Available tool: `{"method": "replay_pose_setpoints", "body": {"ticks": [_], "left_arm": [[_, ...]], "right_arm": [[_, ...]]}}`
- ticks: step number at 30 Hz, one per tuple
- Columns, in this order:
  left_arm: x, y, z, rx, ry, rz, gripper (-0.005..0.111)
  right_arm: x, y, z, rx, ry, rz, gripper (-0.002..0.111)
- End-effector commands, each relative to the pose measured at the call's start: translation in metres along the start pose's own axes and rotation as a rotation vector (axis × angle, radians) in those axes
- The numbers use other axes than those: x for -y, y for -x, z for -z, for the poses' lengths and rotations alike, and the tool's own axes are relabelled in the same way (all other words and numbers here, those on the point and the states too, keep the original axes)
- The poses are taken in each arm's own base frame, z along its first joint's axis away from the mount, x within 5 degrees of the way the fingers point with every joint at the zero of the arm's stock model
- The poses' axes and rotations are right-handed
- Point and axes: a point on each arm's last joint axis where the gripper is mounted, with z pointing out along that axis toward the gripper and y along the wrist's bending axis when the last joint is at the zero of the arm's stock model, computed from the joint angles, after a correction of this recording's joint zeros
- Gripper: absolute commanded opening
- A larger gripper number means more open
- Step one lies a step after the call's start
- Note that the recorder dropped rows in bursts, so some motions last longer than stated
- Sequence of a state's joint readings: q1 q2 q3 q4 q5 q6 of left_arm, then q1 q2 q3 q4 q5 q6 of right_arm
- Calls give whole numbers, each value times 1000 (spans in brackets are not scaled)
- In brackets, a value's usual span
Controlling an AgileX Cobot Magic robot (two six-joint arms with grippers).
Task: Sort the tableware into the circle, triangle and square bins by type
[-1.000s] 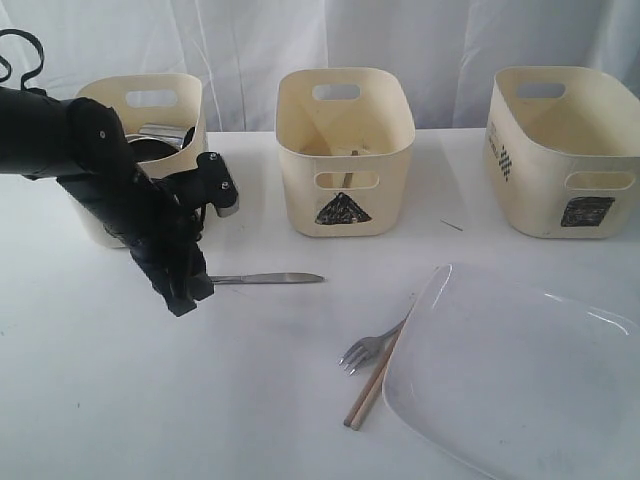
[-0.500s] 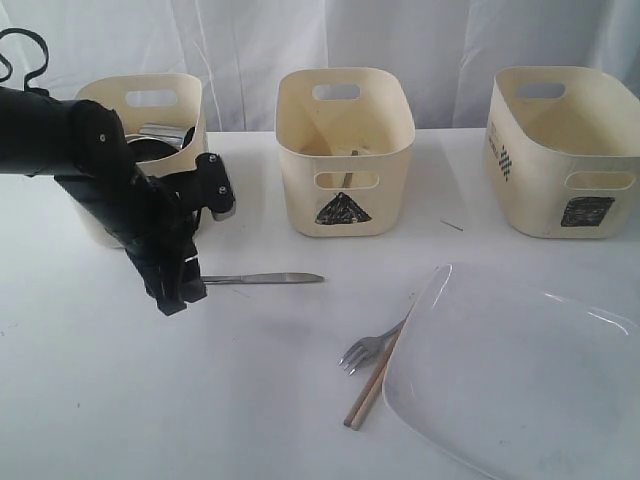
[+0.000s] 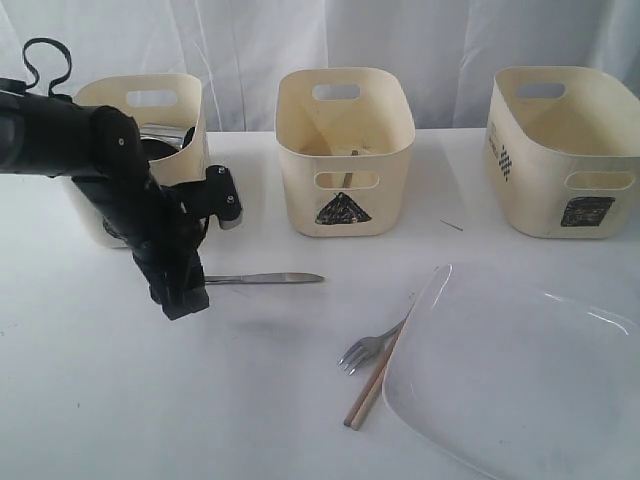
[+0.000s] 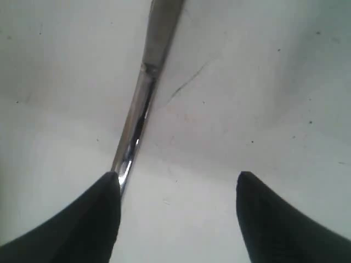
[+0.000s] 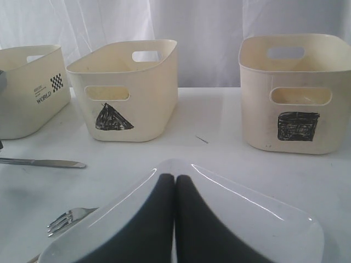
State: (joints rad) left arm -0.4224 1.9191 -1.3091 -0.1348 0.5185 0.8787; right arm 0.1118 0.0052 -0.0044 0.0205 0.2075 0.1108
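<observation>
While left claw (image 4: 176,175) gapes empty over slim shiny steel knife (image 4: 143,93), right claw (image 5: 175,178) rests pinched together, empty.

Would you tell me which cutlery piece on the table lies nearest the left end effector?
The knife: its handle ends right by the open left end effector, while the fork and chopsticks lie beside the plate.

You see three bins (image 3: 185,95) (image 3: 345,190) (image 3: 560,150), one knife (image 3: 265,279), one fork (image 3: 365,350), one plate (image 3: 510,370) and two chopsticks (image 3: 372,385).
</observation>
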Motion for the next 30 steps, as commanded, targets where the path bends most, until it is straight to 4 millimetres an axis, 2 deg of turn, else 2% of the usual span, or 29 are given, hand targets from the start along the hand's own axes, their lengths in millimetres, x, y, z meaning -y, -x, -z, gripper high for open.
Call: {"method": "replay_pose_setpoints", "body": {"ticks": [1, 16, 30], "left_arm": [[-4, 5, 1, -16, -48, -11, 64], [-19, 18, -13, -34, -144, -43, 64], [-37, 2, -19, -7, -155, 13, 64]], "right_arm": [[0, -1, 0, 5, -3, 7, 0], [0, -1, 0, 5, -3, 7, 0], [0, -1, 0, 5, -3, 7, 0]]}}
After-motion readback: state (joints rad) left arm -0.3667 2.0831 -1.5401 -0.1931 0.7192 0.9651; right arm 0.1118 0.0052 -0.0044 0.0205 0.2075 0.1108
